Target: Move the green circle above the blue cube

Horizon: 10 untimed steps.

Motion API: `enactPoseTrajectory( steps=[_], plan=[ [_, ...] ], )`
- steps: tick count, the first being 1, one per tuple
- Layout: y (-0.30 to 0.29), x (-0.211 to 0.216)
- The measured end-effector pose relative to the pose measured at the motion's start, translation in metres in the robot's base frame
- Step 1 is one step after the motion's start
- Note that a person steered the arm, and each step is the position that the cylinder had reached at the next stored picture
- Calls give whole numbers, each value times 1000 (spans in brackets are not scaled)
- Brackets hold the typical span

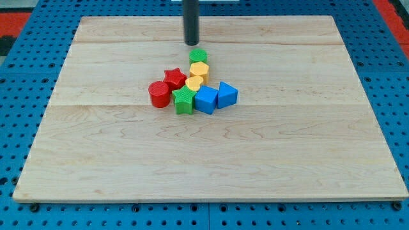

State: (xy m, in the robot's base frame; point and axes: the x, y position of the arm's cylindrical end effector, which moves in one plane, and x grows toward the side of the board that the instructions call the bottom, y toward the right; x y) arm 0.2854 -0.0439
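Note:
The green circle point(198, 55) sits at the top of a tight cluster of blocks near the board's middle. The blue cube point(206, 100) lies at the cluster's lower right, touching a blue triangular block point(227, 94) on its right. My tip point(192, 43) stands just above and slightly left of the green circle, very close to it; I cannot tell whether it touches. Two yellow blocks lie between the green circle and the blue cube.
A yellow hexagon point(199, 69) and a yellow heart-like block point(195, 83) stand below the green circle. A red star point(174, 78), a red cylinder point(159, 94) and a green star point(183, 100) fill the cluster's left. The wooden board point(96, 160) rests on a blue pegboard.

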Motion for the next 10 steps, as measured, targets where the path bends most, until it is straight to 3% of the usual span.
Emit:
enactPoseTrajectory(
  steps=[2,7,10],
  plan=[
    [58,45],
    [152,56],
    [82,92]
  ],
)
